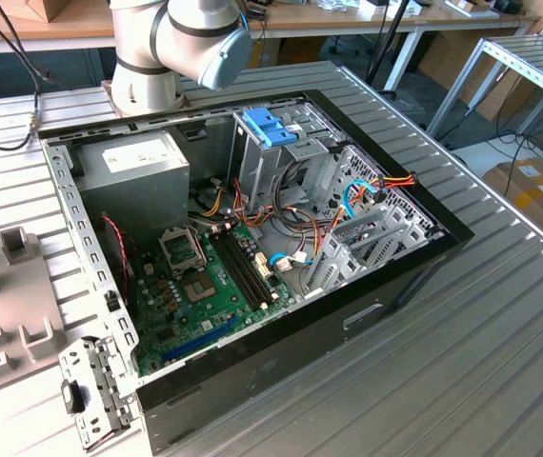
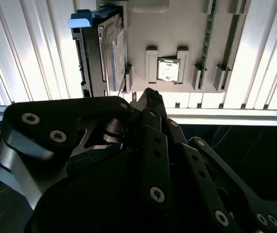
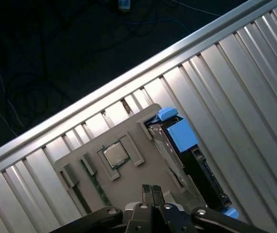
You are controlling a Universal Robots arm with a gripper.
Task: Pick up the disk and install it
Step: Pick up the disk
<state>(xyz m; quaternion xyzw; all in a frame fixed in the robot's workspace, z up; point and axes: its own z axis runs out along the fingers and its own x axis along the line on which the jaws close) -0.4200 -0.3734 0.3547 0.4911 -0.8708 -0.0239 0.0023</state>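
Observation:
The disk [image 2: 110, 53] stands on its edge in a slot of a grey holder plate [image 2: 177, 29], dark-bodied with blue clips at its ends. In the first wrist view the disk [image 3: 197, 165] sits at the same plate's [image 3: 129, 136] edge. My gripper [image 2: 150, 97] hangs above the plate, a short way beside the disk and not touching it. Its black fingertips are pressed together with nothing between them, as the gripper [image 3: 151, 190] also shows in the first wrist view.
A processor chip [image 2: 168, 70] lies in a recess of the plate. The exterior view has the open computer case [image 1: 414, 257] on the ribbed metal table, with a blue-latched drive cage [image 1: 270, 127], power supply [image 1: 133, 162] and motherboard [image 1: 205, 286]. The arm [image 1: 186, 43] stands behind it.

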